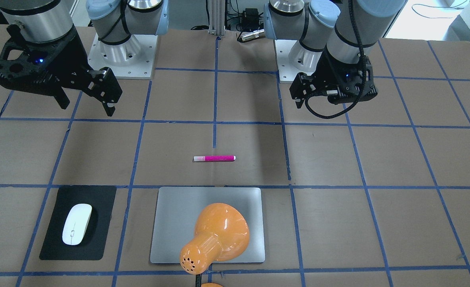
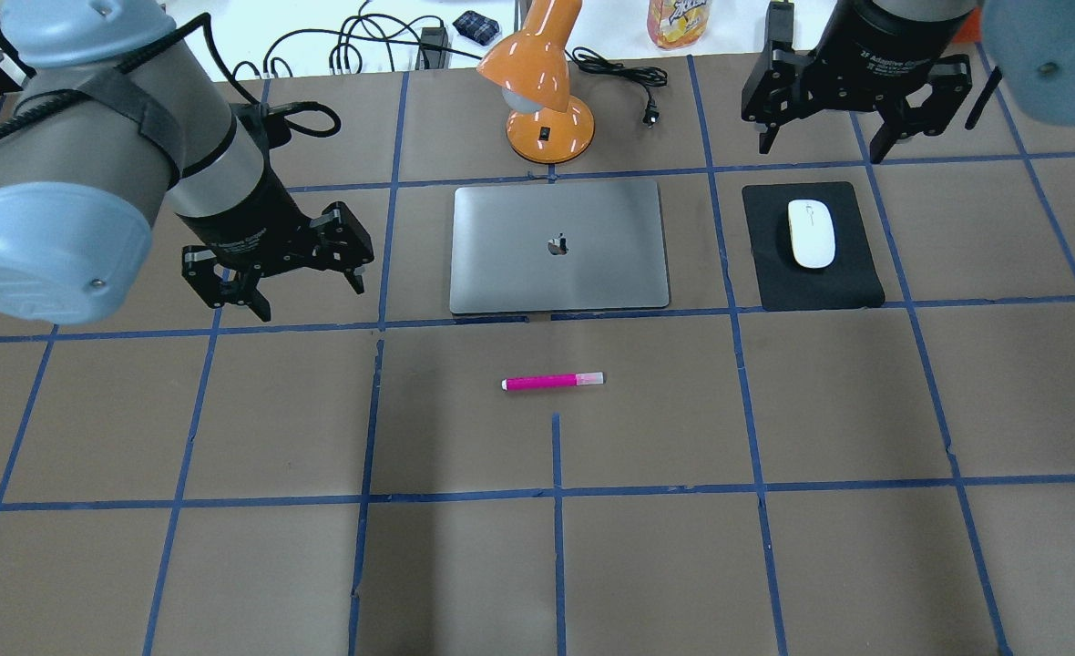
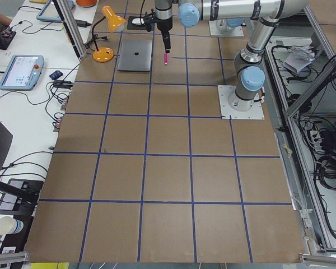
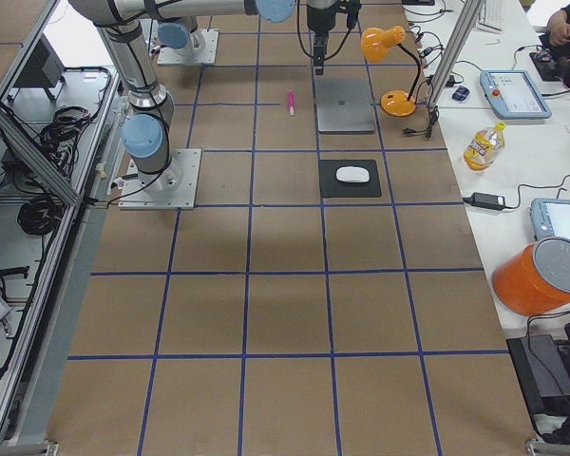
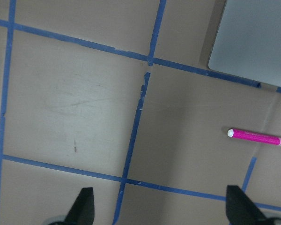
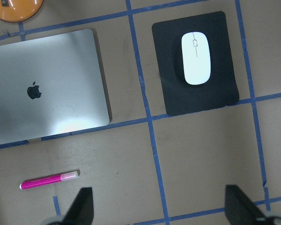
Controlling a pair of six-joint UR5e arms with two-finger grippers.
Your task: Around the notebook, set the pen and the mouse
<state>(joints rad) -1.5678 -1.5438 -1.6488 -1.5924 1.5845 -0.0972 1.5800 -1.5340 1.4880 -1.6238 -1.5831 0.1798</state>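
2 things matter in the front-facing view. The pen (image 1: 214,158) lies flat on the table (image 1: 378,159), on the robot's side of the notebook (image 1: 171,215), near its long edge but apart from it. The head of an orange lamp (image 1: 219,235) hangs over the notebook. The mouse (image 1: 76,224) sits on a black mat (image 1: 51,245), beside the notebook on the robot's right. The right gripper (image 1: 87,108) hangs high, spread wide and empty. Any arm sweeping low across the notebook risks clipping the lamp.

Overhead, the left gripper (image 2: 287,301) is likewise spread and empty, just off the notebook's left end. The pen is thin and round, so a descent slightly off its axis would likely roll it away or push it against the notebook's edge.

The 2 side cameras show everything too small to judge the jaws. They only place the pen beside the notebook and the mouse on its mat.

In the left wrist view, the pen's white tip sits far to one side of the gap between the fingertips (image 5: 86,208). Closing from this line would probably miss it or flick it.

In the right wrist view, the mouse lies well ahead of the fingers. Its smooth shell could squirt out of a pinch, or the mat could drag along with it.
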